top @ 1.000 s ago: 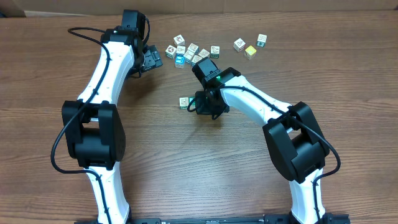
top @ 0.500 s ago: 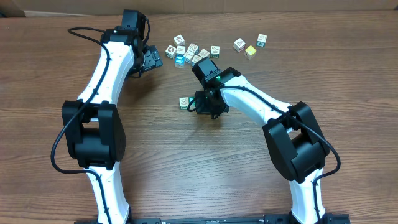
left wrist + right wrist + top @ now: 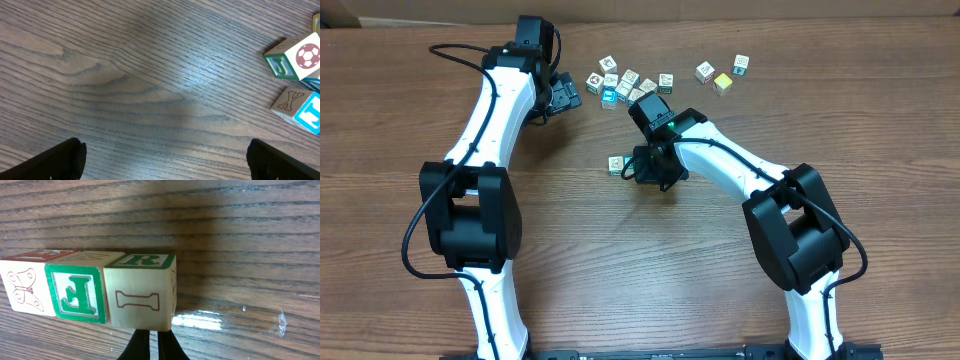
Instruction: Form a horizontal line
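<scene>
Looking nearest first: finding the right arm (image 3: pixel 740 165) bent in over the middle of the tabletop (image 3: pixel 560 250), right jaws pressed together on nothing, tips parked just beside the horizontal line (image 3: pixel 90 297). Showing three cubes in the right wrist view, butted face to face and level: butterfly, green F, then an R-topped cube nearest the tips. Cannot tell about a fourth past the frame edge. From overhead, showing only its left end beside the wrist, the rest hidden underneath.

Noting no change over the last second: same arm pose, same row, nothing nudged. Suggests, as a judgement, a row already set and a pause rather than a push, with backing off cleanly, without clipping that nearest cube, as the likely concern.

Going farther back: left jaws spread wide and empty, hovering over bare wood beside the loose clump (image 3: pixel 628 85), a football cube (image 3: pixel 295 59) and an X cube (image 3: pixel 297 105) at the frame's right edge. Farther right, the yellow cube (image 3: pixel 723 82), well apart and untouched.
</scene>
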`<action>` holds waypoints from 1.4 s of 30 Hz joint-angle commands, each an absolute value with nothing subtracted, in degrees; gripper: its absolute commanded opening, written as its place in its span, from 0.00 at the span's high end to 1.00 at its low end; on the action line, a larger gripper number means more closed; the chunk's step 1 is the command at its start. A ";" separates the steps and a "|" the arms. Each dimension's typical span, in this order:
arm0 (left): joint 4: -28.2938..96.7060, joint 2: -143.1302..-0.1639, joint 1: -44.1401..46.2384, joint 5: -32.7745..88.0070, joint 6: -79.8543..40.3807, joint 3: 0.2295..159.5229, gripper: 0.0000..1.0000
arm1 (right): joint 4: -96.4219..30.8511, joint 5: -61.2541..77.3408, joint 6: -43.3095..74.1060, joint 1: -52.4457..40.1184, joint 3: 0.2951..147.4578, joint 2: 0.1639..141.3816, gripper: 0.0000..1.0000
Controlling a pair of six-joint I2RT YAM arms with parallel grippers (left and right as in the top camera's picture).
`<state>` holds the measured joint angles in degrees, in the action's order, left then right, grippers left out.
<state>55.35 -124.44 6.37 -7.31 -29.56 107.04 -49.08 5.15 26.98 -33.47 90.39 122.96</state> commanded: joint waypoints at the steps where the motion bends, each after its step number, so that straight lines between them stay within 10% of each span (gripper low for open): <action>1: 55.46 -125.25 6.44 -7.88 -28.69 108.14 0.00 | -48.86 5.23 27.00 -34.09 90.04 121.97 0.96; 42: 55.46 -125.25 6.44 -7.88 -28.69 108.14 0.00 | -46.96 4.93 26.98 -34.87 90.04 121.97 0.96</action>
